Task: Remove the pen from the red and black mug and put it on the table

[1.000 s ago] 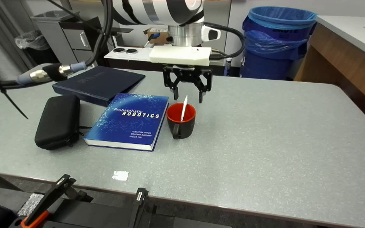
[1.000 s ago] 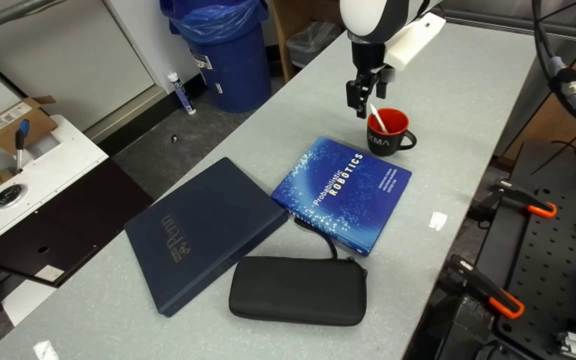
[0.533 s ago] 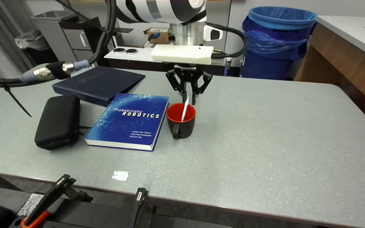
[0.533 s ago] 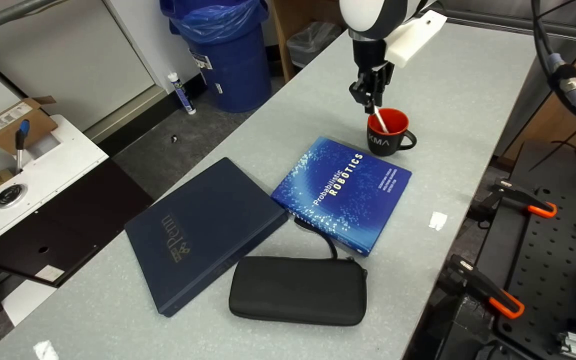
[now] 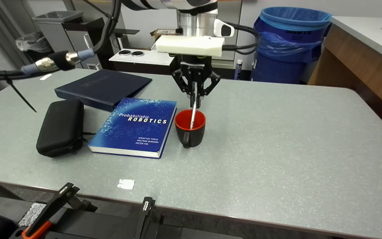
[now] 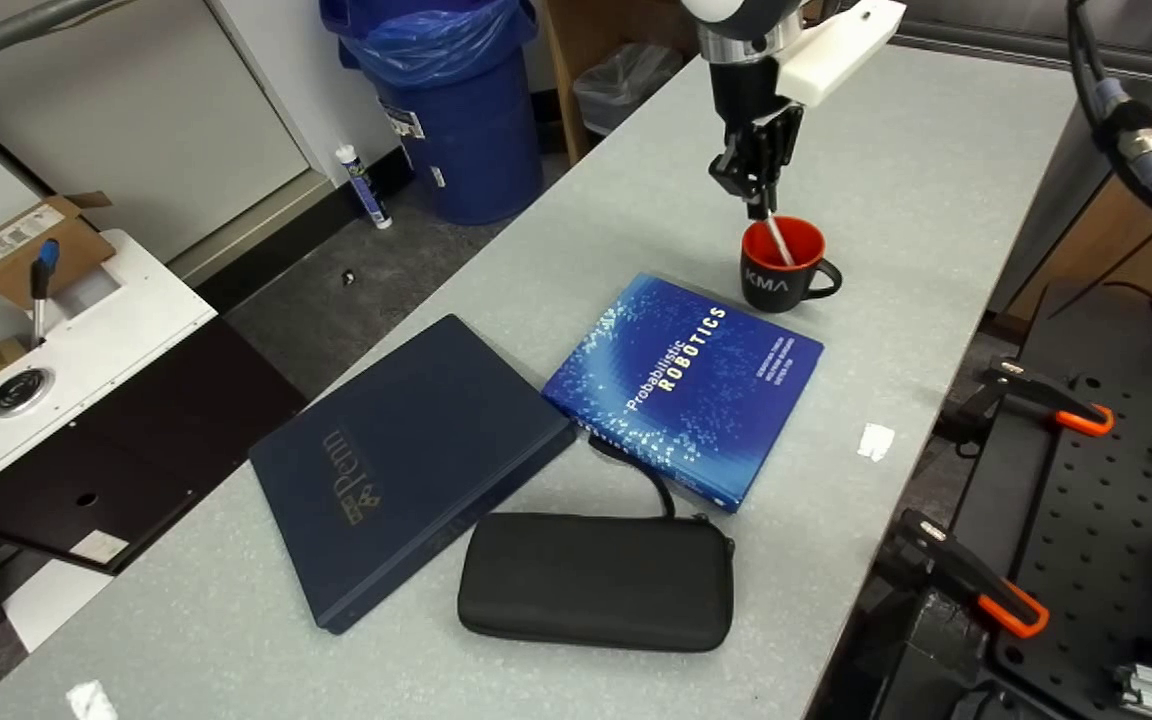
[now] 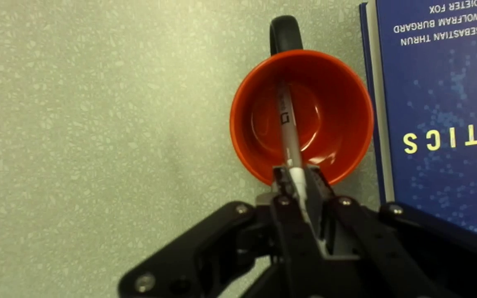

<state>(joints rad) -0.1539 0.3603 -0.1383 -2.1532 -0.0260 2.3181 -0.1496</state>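
Gripper (image 7: 298,176) is clamped on the pen (image 7: 290,136), upper part, probably since that's what sticks up out of the mug (image 7: 346,107). Pen's lower end is inside, slanted toward the handle (image 7: 286,35); likely too long to lie flat. So not out yet. Next is probably a lift along that slant, else the mug could drag. Handle points away from the fingers (image 7: 320,184), so shouldn't foul them. Mug stands on the table (image 5: 293,149), blue book (image 7: 445,99) just beside it; can't tell if touching. Drop spot is likelier on the side away from the book. Black case (image 5: 61,127) and navy binder (image 5: 103,88) sit farther off, look like bystanders.

Wrist view gets the pen's print (image 7: 285,118) and the mug's floor (image 7: 308,116), but blurs the fingers. In an exterior view the pen's upper end (image 5: 195,87) shows between them, which the wrist view doesn't resolve. KMA lettering (image 6: 768,282) on the mug's outside reads in an exterior view, out of sight from the wrist. Blue bin (image 5: 280,66) behind the table: both exterior views only.
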